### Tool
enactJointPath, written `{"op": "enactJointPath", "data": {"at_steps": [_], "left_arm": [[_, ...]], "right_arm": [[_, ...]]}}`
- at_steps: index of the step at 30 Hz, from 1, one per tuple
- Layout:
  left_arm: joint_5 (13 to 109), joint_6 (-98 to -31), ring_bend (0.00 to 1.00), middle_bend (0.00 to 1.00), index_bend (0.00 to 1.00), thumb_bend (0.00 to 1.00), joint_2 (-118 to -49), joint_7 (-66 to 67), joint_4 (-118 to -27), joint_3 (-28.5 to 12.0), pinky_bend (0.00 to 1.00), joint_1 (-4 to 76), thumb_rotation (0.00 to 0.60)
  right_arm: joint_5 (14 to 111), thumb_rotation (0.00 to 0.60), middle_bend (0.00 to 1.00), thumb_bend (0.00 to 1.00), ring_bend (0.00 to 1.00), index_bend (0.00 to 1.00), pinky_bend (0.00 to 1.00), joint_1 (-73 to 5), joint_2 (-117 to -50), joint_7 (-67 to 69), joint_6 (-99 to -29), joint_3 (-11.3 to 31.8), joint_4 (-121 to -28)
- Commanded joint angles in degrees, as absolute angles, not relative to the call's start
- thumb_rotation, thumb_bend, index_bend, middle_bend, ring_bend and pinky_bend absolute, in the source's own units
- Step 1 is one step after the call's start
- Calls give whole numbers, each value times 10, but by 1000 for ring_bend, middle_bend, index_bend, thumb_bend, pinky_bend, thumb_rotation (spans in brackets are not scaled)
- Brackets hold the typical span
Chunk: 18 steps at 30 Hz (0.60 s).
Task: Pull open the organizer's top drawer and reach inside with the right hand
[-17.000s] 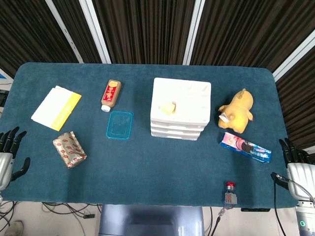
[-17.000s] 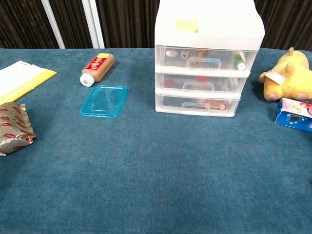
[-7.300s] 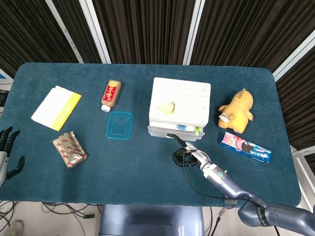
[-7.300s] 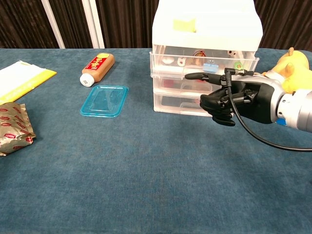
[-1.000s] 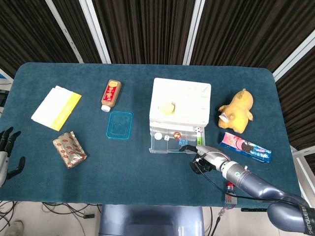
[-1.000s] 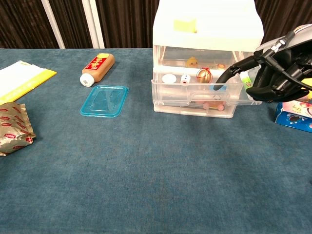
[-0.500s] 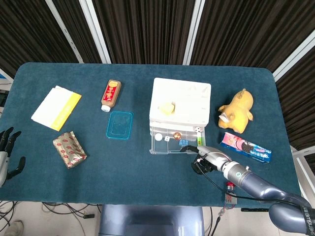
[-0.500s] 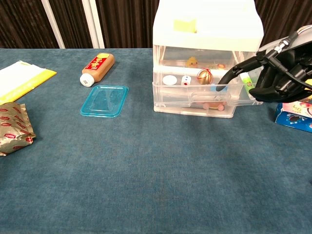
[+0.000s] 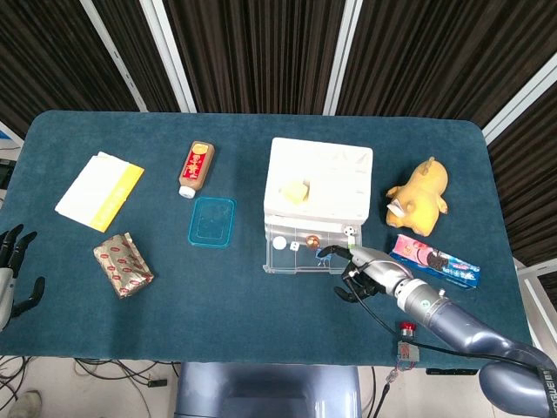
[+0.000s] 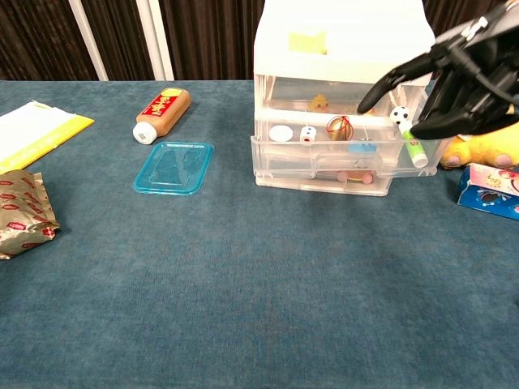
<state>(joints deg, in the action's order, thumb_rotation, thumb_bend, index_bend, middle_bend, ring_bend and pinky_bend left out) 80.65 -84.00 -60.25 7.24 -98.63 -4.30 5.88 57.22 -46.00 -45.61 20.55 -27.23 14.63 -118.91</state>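
White plastic organizer, mid-bench: top drawer pulled out, holding small toys and a white-capped green tube. My right hand hangs over the drawer's right end, fingers spread loosely, one stretched above the contents, gripping nothing. My left hand sits at the bench's left edge, fingers apart, empty. Yellow plush, cookie pack right of organizer.

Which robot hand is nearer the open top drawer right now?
Right robot hand, raised over the top drawer's right end. Left robot hand sits at the table's far left edge.
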Motion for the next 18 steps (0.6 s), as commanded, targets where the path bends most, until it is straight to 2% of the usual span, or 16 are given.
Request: {"op": "enactJointPath", "data": {"at_steps": [1,5,10,18], "left_arm": [[807,-840,0,28,103,418,-602,73,-987,-43,0,59,600],[806,-840,0,28,103,418,-602,73,-988,-44,0,59,600],[803,-839,0,28,103,418,-602,73,-987,-44,0,59,600],[804,-841,0,28,103,418,-602,73,-986,-45,0,59,600]], "right_arm": [[571,600,874,427,913,217,905,-465,-426,182,-291,154,-1195],[580,600,881,378,913,217,905,-474,-417,143,-314,156,-1190],[625,600,887,263,912,217,905,-503,-422,27,-337,145,-1154],[678,600,905,238,917,217,910,-510,-457,-35,-377,138,-1125]]}}
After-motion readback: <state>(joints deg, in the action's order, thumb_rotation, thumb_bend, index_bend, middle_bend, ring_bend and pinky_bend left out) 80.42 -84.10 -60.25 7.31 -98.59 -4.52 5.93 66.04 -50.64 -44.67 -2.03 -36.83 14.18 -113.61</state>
